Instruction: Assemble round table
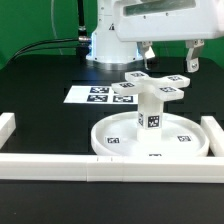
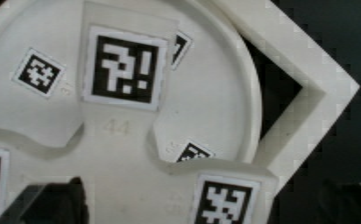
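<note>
Judging by the stack alone, the assembly looks nearly complete: all three kit parts stand on top of one another, and what may remain is only final tightening of the top piece, which the pictures cannot confirm.

Nearest in the exterior view: a long white border rail runs across the front, with another rail at that view's right and a short one at its left.

Just behind the front rail, on the black surface, sits the large rimmed round disc, lying flat, rim up, tags on its face. It rests close against the corner formed by the front and right rails.

From the disc's middle rises the short square post, upright, a tag on its side.

On the post's top sits the cross-shaped four-arm piece, roughly level, tags on its arms. Whether it is fully seated, cannot tell.

Wrist view: close on the cross piece's tagged arms with the disc beneath them.

Behind: the marker board flat on the surface.

Farthest and above: the pincer, fingers apart, holding nothing, hanging just above and behind the cross piece, not touching it.
</note>
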Tool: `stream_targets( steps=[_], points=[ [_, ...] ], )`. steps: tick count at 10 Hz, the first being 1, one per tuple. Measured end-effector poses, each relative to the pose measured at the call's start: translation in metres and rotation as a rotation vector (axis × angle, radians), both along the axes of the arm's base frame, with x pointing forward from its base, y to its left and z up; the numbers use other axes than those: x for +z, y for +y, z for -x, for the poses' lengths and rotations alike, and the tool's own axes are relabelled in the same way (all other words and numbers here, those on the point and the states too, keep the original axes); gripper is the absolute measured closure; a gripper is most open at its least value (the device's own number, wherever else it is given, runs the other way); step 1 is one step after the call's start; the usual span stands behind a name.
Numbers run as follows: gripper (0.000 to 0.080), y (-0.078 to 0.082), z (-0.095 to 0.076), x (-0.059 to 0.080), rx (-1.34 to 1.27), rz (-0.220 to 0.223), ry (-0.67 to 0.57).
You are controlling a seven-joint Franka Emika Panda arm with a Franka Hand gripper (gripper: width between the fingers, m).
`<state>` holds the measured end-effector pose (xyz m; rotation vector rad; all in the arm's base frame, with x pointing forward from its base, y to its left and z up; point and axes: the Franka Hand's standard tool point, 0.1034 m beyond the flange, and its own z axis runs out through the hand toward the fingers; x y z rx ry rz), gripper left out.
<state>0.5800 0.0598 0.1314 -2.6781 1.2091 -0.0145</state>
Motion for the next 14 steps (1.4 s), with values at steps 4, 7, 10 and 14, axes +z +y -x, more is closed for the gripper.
stream_targets(
  steps=[4,7,10,14],
  points=[
    [0.0150,-0.003,0.000,0.001,0.443,0.072,-0.068],
    [0.0150,-0.001,0.001,0.003,0.864,0.107,-0.086],
    [0.0150,-0.006,-0.004,-0.002,0.997,0.158,-0.154],
    [0.0150,-0.015,-0.002,-0.004,1.306,0.189,-0.179]
  ],
)
